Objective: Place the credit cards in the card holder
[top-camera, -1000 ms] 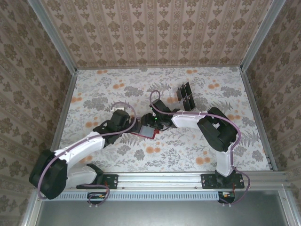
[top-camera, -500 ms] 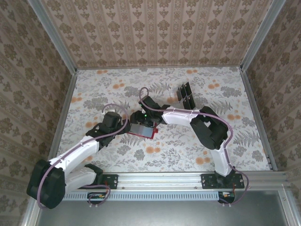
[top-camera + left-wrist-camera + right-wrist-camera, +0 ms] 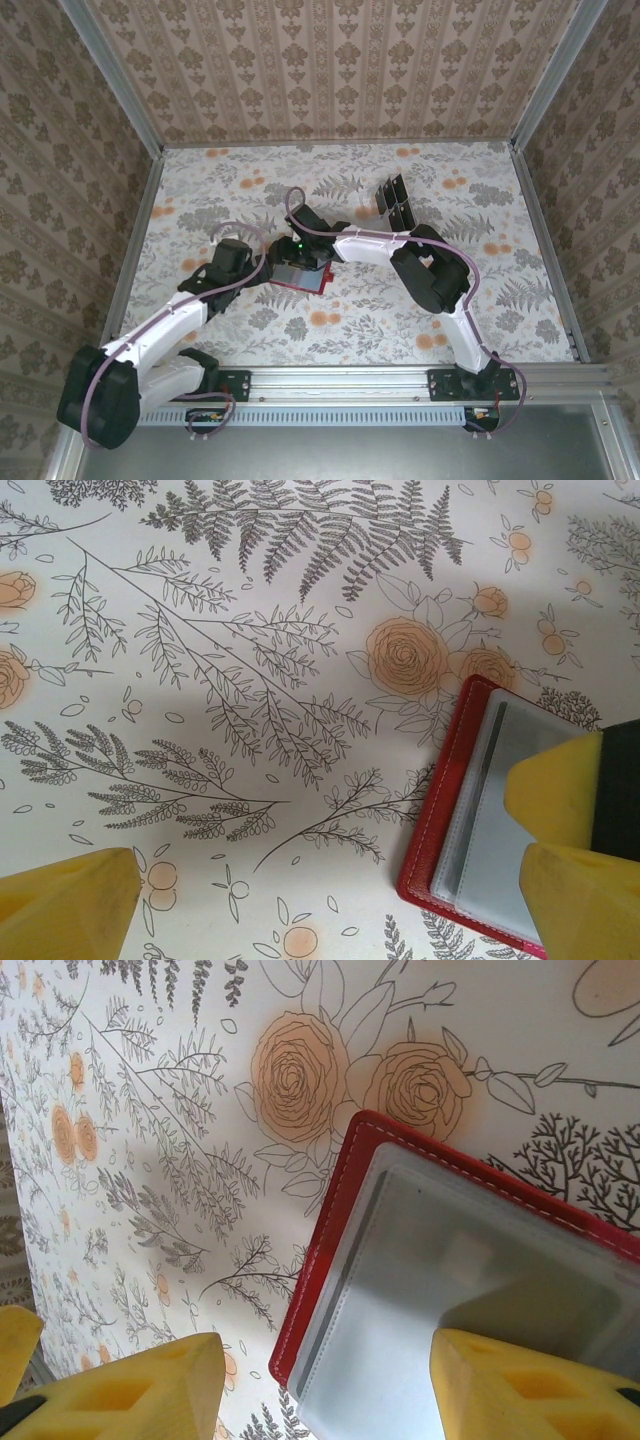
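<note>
The left gripper [image 3: 262, 268] hovers left of the worktop's [image 3: 200, 200] middle with its jaws spread wide and nothing between them. In its wrist view both yellow fingers [image 3: 65, 905] are cut off by the bottom edge.

Just to its right, near the middle of the worktop, the one card holder [image 3: 303, 279] lies open and flat, pale pockets up. From above, the right gripper [image 3: 298, 256] hides its far part. Through the cloudy plastic I cannot tell whether any pocket holds a card.

The right gripper's jaws stand apart and clamp nothing. One finger [image 3: 520, 1390] is over the pocket, the other over the bare worktop.

Toward the far edge, right of middle, the credit cards [image 3: 395, 205] stand in a barely visible rack. There seem to be four, but the count is uncertain.
</note>
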{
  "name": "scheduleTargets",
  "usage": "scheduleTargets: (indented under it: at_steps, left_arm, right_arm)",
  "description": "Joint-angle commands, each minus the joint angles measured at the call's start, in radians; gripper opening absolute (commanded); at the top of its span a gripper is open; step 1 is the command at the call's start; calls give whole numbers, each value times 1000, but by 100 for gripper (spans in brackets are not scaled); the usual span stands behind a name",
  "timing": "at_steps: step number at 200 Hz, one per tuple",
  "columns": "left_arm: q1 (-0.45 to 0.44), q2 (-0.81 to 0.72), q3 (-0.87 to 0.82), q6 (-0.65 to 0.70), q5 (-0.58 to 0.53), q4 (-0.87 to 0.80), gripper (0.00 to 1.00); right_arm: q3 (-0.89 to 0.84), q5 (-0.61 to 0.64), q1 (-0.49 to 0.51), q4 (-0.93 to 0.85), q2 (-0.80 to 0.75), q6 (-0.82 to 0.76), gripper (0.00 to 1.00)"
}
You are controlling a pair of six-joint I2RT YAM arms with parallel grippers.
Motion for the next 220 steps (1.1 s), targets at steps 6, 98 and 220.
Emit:
scheduleTargets:
  at_steps: [6,98,220]
  left_arm:
    - [13,41,-6,24,33,30,100]
    - [20,350,119,66,170,184,100]
    - [20,414,74,9,274,286,99]
  right_arm:
    - [-22,-28,-14,12,-90,-47,59]
    - [-10,345,-233,-439,-352,-372,57]
    - [354,799,-337,-647,-27,-662,43]
